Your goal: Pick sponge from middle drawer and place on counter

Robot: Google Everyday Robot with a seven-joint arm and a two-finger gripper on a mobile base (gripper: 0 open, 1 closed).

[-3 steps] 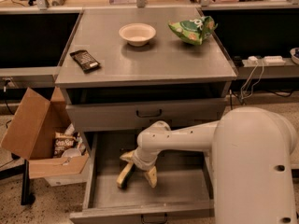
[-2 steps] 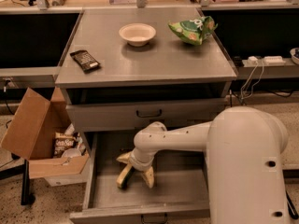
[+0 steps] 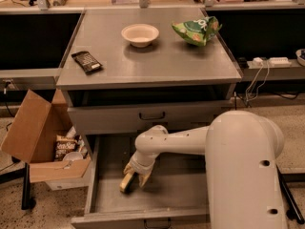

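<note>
The middle drawer (image 3: 183, 191) is pulled open under the counter (image 3: 157, 63). My gripper (image 3: 135, 179) reaches down into the left part of the drawer, just above its floor. Its yellowish fingers are drawn close around the sponge (image 3: 126, 182), a small yellow block with a dark lower edge, which is partly hidden by the fingers. My white arm (image 3: 181, 142) stretches across the drawer from the right.
On the counter stand a cream bowl (image 3: 139, 34), a green snack bag (image 3: 196, 30) and a dark snack bar (image 3: 86, 61). The upper drawer front (image 3: 152, 116) is partly open. An open cardboard box (image 3: 33, 132) with snacks sits on the floor to the left.
The fingers have drawn closer together around the sponge. The arm has shifted slightly to the left in the drawer.
</note>
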